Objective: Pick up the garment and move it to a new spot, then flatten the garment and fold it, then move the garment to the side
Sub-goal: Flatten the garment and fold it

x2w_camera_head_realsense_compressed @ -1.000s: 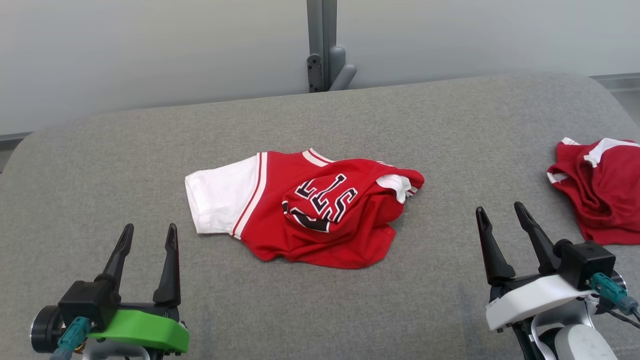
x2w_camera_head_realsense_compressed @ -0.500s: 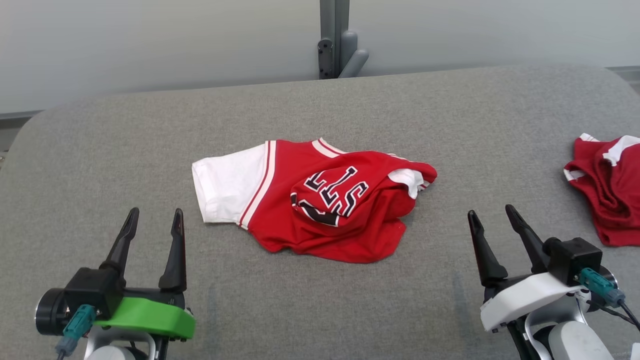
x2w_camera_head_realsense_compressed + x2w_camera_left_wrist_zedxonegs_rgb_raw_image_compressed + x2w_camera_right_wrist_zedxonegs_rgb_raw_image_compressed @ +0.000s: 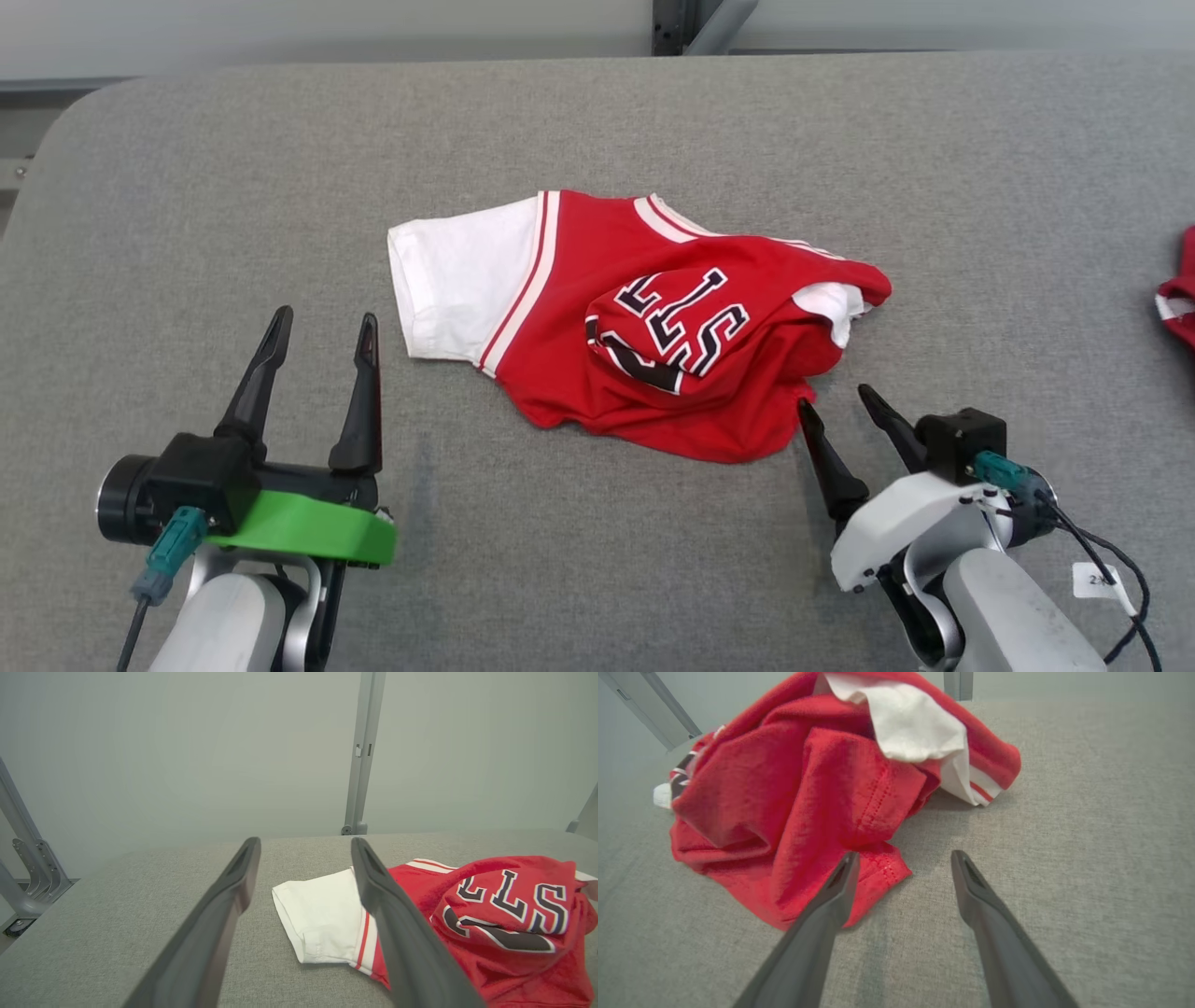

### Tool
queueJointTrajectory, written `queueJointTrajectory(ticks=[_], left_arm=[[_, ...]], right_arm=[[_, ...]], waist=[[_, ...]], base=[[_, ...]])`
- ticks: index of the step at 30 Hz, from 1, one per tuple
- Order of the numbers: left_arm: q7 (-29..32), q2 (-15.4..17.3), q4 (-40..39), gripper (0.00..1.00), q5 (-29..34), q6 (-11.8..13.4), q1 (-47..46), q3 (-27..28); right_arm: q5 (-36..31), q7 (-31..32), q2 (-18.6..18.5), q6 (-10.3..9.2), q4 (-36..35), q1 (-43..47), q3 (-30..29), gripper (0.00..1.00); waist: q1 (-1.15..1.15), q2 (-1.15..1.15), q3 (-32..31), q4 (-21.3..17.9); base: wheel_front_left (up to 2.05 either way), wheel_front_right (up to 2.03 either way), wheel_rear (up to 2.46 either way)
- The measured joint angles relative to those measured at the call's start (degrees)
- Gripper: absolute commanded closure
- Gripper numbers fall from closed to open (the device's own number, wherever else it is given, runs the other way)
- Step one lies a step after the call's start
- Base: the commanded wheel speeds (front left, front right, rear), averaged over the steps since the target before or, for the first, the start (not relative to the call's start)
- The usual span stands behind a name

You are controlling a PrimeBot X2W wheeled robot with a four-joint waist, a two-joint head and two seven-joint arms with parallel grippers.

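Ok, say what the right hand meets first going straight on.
Likely the red garment, at its near hem: one finger of the right hand lines up with it, the other faces bare cushion.

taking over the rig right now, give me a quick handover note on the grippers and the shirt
Left gripper: open, empty, beside the crumpled red and white jersey with black lettering, near its white sleeve.
Right gripper: open, empty, tips at the red hem, near right corner.
Jersey: mid grey fabric surface, not lifted.
Done: nothing.
Left: pick up, relocate, flatten, fold, move aside.
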Motion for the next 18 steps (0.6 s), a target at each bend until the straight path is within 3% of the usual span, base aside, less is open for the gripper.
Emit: queueJointTrajectory(ticks=[4, 6, 7, 12, 18], left_arm=[[-0.5, -0.5, 1.0, 0.0, 0.5, -0.3, -1.1, -0.3], [-0.7, -0.8, 1.5, 0.0, 0.6, -0.4, -1.5, -0.3], [-0.8, -0.9, 1.7, 0.0, 0.6, -0.5, -1.6, -0.3], [-1.0, -0.9, 2.3, 0.0, 1.0, -0.5, -1.6, 0.0], [-1.3, -0.6, 2.3, 0.0, 1.0, -0.3, -1.6, 0.4]], right_arm=[[1.3, -1.1, 0.6, 0.0, 7.2, -3.8, 2.4, 0.0], [2.1, -1.5, 0.7, 0.0, 10.0, -5.2, 3.3, 0.78], [2.6, -2.1, 0.7, 0.0, 10.8, -5.7, 3.6, 1.0], [5.2, -4.7, 0.3, 0.0, 11.1, -6.6, 5.1, 1.0], [5.9, -6.6, -1.4, 0.0, 3.3, -5.1, 2.1, 1.0]], waist=[[0.0, 0.0, 1.8, 1.3], [0.0, 0.0, 2.4, 1.8], [0.0, 0.0, 2.7, 2.1], [0.0, 0.0, 3.1, 2.1], [0.0, 0.0, 2.7, 0.4]], base=[[0.0, 0.0, 0.0], [0.0, 0.0, 0.0], [0.0, 0.0, 0.0], [0.0, 0.0, 0.0], [0.0, 0.0, 0.0]])
